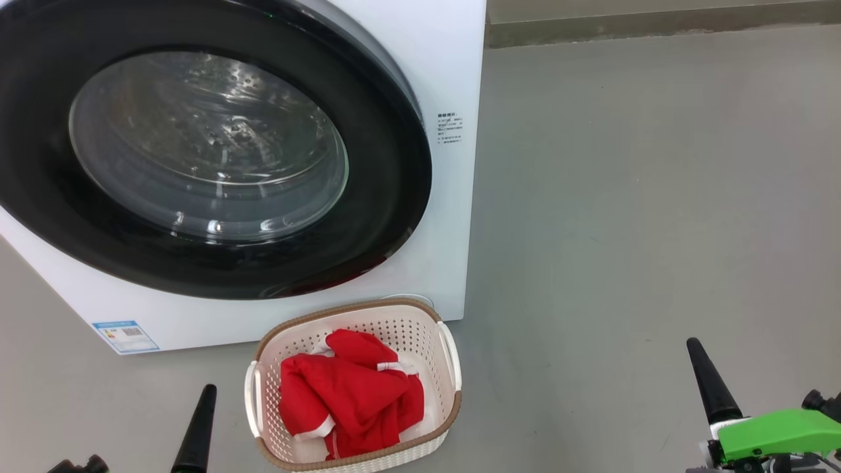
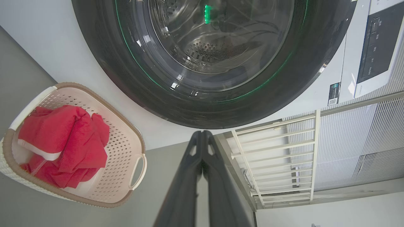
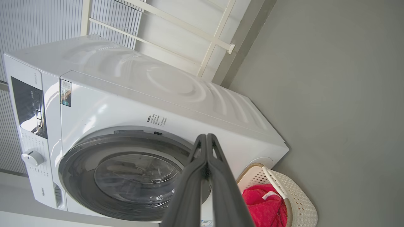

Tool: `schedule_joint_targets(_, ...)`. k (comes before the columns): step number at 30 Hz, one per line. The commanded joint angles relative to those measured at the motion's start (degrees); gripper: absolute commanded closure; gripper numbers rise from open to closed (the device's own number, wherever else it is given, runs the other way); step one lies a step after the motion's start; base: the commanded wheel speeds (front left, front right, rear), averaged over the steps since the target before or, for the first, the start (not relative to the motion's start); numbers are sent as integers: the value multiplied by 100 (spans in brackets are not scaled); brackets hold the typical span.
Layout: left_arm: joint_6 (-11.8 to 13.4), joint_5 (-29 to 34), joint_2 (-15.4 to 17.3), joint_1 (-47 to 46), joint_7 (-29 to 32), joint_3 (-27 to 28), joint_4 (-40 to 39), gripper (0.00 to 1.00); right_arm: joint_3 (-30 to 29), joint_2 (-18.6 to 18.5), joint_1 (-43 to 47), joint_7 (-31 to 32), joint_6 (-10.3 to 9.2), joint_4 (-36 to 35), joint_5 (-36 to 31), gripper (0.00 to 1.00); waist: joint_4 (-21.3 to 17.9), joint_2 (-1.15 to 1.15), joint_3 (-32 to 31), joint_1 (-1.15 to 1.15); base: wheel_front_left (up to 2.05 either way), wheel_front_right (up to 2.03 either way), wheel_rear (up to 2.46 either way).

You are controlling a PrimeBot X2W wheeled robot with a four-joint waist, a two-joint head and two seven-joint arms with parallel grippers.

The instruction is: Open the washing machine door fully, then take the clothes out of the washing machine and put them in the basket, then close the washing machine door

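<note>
The washing machine door (image 1: 387, 197) is shut, flush on the white washing machine (image 1: 453, 79), far from both pairs of my fingers and to the left. The clothes (image 1: 348, 394) lie in the basket (image 1: 407, 335). It stands on the floor (image 1: 624, 197) just in front of the machine's lower right corner, between my left fingers (image 2: 189, 176) and right fingers (image 3: 192, 183), nearer the left pair. Both pairs are pressed together, holding nothing, tips toward the machine. Bare grey floor opens wide to the right; the basket's far rim nearly meets the machine. The door's glossy black rim rings a bulging clear window. The clothes are bright red with white trim, bunched.
</note>
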Motion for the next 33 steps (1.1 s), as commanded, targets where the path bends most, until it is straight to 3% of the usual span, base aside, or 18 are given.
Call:
schedule_joint_targets(1, -31, -145, 42, -299, 52, 197, -95, 100, 66, -91, -329, 47, -4, -135, 199, 100, -4, 0, -3, 0, 0, 0, 0)
schedule_joint_targets(27, -39, -1641, -56, -552, 488, 364, -5, 100, -26, -113, -654, 497, -5, -120, 1715, 100, -82, 0, -48, 0, 0, 0, 0)
schedule_joint_targets(33, -40, -1656, -61, -556, 499, 373, -4, 100, -39, -105, -659, 513, -5, -119, 1725, 100, -83, 0, -49, 0, 0, 0, 0)
